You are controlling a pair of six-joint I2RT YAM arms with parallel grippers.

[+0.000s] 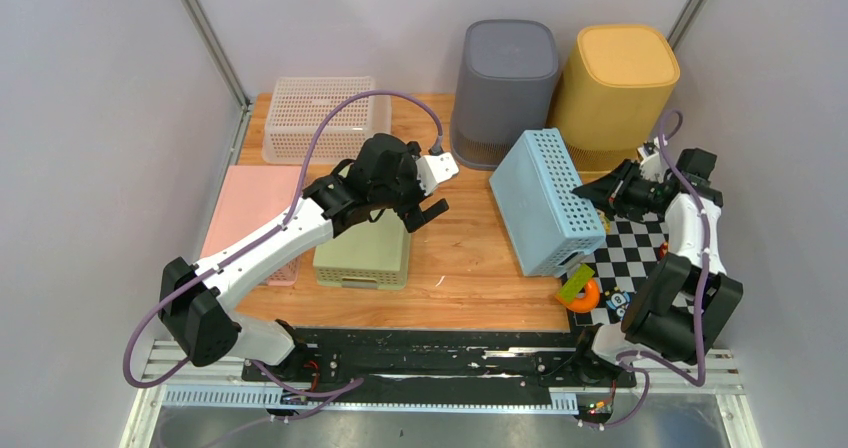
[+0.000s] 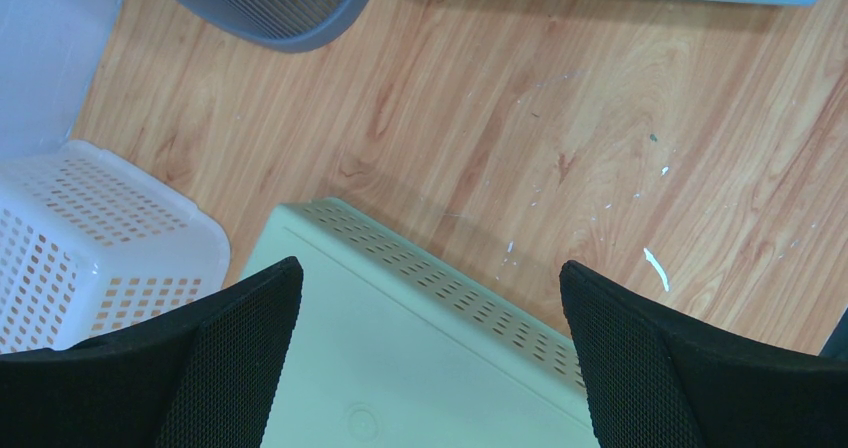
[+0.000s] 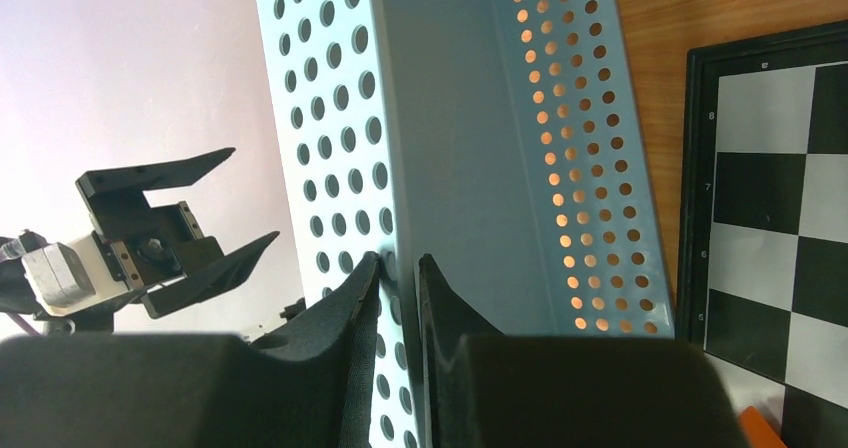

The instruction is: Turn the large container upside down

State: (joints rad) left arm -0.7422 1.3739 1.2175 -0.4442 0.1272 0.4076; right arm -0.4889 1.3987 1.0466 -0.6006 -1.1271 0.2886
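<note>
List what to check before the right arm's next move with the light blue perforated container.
1. Hold by the right gripper: ok, jaws shut on the perforated wall of the blue container.
2. Container inverted: not ok, it is tipped on its side, opening toward the right arm.
3. Clearance of the left gripper: ok, open above the green container, apart from the blue one.
4. Landing spot: ok, bare table between the two containers.
5. Contact of the chessboard or orange ring with the container's near corner: cannot tell.
</note>
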